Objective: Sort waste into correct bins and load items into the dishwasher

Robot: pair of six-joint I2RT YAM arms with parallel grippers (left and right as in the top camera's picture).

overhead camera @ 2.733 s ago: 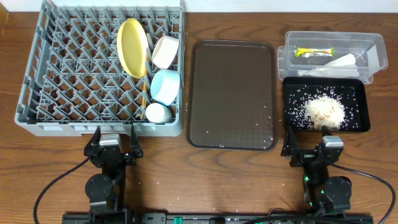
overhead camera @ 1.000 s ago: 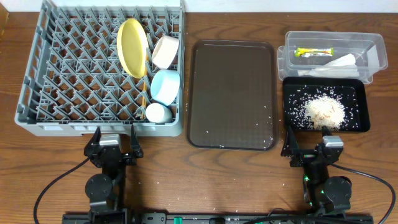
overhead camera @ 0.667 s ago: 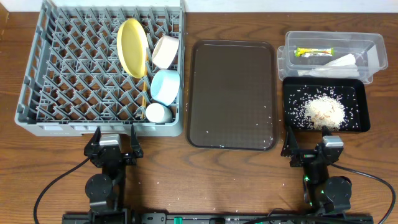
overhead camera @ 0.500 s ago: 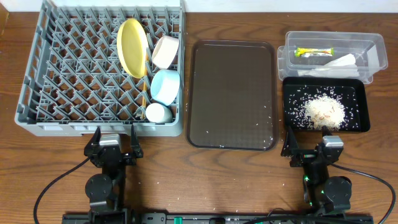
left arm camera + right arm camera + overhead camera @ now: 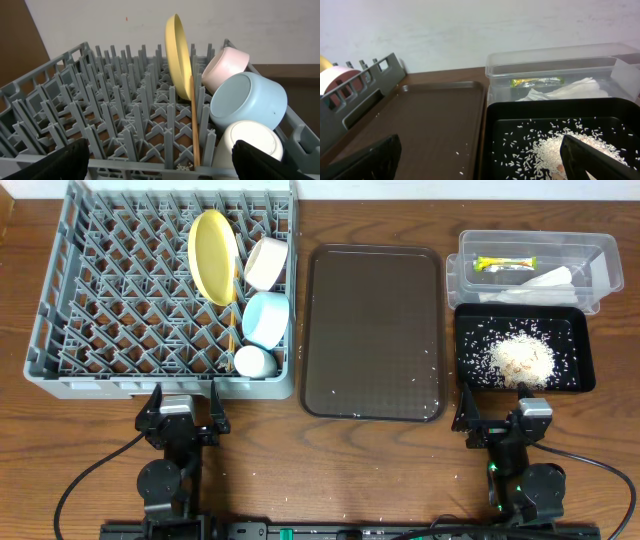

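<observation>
The grey dishwasher rack (image 5: 60,330) holds a yellow plate (image 5: 212,255) on edge, a pale pink bowl (image 5: 266,262), a light blue bowl (image 5: 266,318) and a small white cup (image 5: 254,361). A wooden chopstick (image 5: 194,125) lies between the pegs beside them. The clear tub (image 5: 600,255) contains the green-yellow wrapper (image 5: 505,263) and a white napkin (image 5: 545,280). Rice scraps (image 5: 520,358) are heaped in the black tray (image 5: 585,370). My left gripper (image 5: 184,405) is open at the rack's near wall, and my right gripper (image 5: 497,418) is open at the black tray's near edge. Both are empty.
A dark brown serving tray (image 5: 375,330) lies between the rack and the bins, with a few rice grains (image 5: 459,153) on it. More stray grains dot the wooden table (image 5: 330,470) near the front edge.
</observation>
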